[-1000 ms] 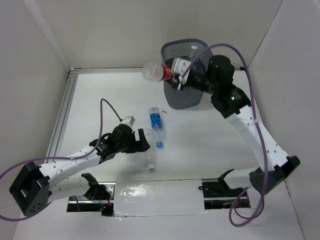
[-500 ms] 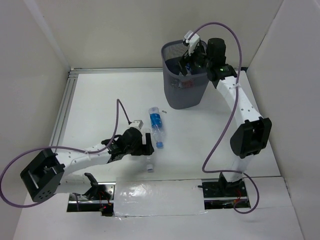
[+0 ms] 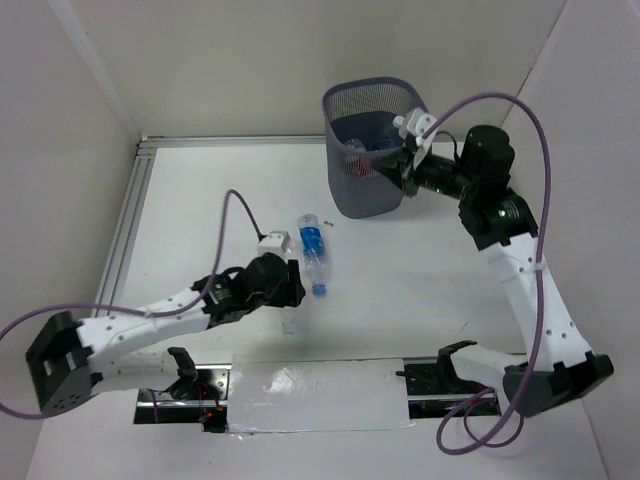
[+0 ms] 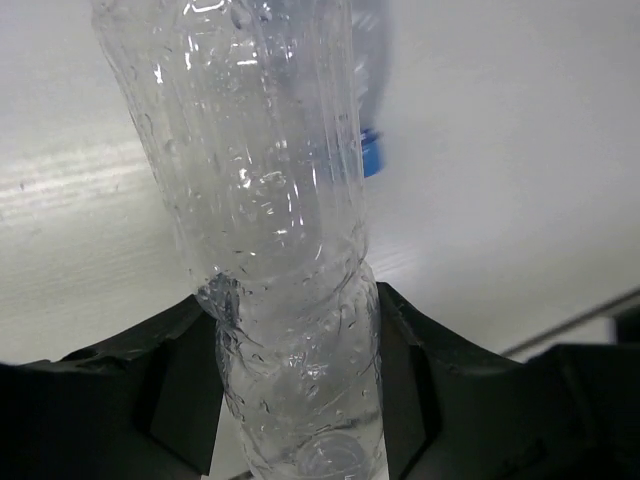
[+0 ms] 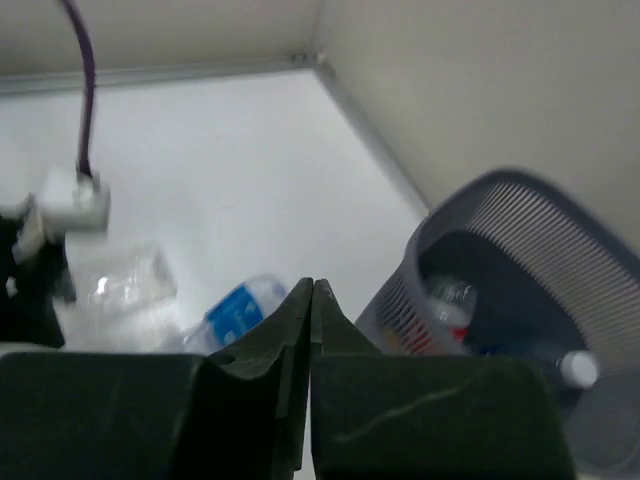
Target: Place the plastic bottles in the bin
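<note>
The bin [image 3: 352, 200], a dark mesh wastebasket, stands at the back of the table with plastic bottles [image 3: 362, 163] inside it. The right wrist view shows the bin [image 5: 520, 190] holding a red-labelled bottle [image 5: 448, 305] and one with a white cap [image 5: 575, 368]. My right gripper [image 3: 393, 172] is shut and empty beside the bin's right wall; in its own view the right gripper [image 5: 312, 292] has its jaws pressed together. A blue-labelled bottle [image 3: 312, 248] lies on the table. My left gripper [image 3: 288, 285] is shut on an unlabelled clear bottle [image 4: 265, 200], which is squeezed between its fingers [image 4: 410, 365].
White walls enclose the table on the left, back and right. A metal rail [image 3: 125, 225] runs along the left edge. The blue-labelled bottle's blue cap [image 4: 370, 155] lies just behind the held bottle. Purple cables loop above both arms.
My right gripper let the red-capped bottle go into the bin, then pulled back to the bin's right side and shut. My left gripper reached the clear bottle and closed on it.
</note>
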Robot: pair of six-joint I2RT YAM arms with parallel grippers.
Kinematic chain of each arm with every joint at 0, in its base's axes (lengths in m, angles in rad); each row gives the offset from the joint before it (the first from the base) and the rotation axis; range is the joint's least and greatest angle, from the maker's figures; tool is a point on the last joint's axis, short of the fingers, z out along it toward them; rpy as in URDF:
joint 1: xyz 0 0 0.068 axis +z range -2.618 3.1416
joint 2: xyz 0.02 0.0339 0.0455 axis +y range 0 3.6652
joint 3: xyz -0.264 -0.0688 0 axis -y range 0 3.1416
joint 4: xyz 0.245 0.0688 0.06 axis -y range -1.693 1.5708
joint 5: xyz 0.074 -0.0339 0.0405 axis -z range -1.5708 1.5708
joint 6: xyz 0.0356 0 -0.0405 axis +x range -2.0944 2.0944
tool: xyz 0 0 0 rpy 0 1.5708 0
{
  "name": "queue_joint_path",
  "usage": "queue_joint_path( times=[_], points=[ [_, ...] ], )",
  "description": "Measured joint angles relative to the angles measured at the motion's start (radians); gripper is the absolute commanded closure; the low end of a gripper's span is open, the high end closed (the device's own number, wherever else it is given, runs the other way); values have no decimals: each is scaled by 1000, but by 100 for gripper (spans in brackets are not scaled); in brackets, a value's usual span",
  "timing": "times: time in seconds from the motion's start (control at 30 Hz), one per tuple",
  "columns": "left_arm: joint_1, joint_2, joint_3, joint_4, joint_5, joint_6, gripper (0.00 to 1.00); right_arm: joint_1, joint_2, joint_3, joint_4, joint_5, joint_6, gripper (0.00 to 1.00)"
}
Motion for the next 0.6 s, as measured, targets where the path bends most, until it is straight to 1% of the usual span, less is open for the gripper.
queue_joint_path(
  times=[0.03, 0.07, 0.1, 0.13, 0.2, 0.23, 0.33, 0.37, 0.4, 0.43, 0.5, 0.53, 0.57, 0.6],
  points=[
    [-5, -58, 30, -23, -8, 5, 86, 0, -39, -58, -17, -1, -8, 100],
    [-3, -104, 66, -42, -15, 22, 86, 0, -72, -113, -39, 0, -16, 98],
    [8, -146, 126, -48, -18, 48, 86, 0, -101, -177, -57, 3, -24, 89],
    [21, -161, 171, -42, -22, 62, 86, -1, -120, -223, -69, 6, -30, 81],
    [75, -148, 316, -24, -10, 132, 86, -7, -159, -333, -104, 16, -40, 74],
    [102, -121, 393, 2, 2, 165, 88, -8, -174, -382, -113, 24, -44, 61],
    [178, 23, 633, 85, 53, 245, 88, -17, -209, -482, -145, 50, -61, 44],
    [198, 85, 714, 126, 76, 268, 88, -19, -220, -502, -155, 56, -70, 37],
    [219, 158, 797, 145, 102, 288, 88, -19, -232, -518, -169, 61, -80, 34],
    [239, 242, 896, 175, 127, 301, 88, -19, -245, -533, -178, 63, -94, 28],
    [270, 386, 1049, 224, 168, 317, 86, -21, -266, -565, -185, 65, -108, 23],
    [282, 457, 1120, 235, 185, 319, 86, -23, -274, -581, -188, 66, -112, 23],
    [285, 480, 1146, 253, 198, 320, 86, -24, -282, -596, -190, 69, -116, 23],
    [298, 584, 1242, 274, 203, 317, 86, -26, -288, -610, -194, 72, -119, 23]
  ],
)
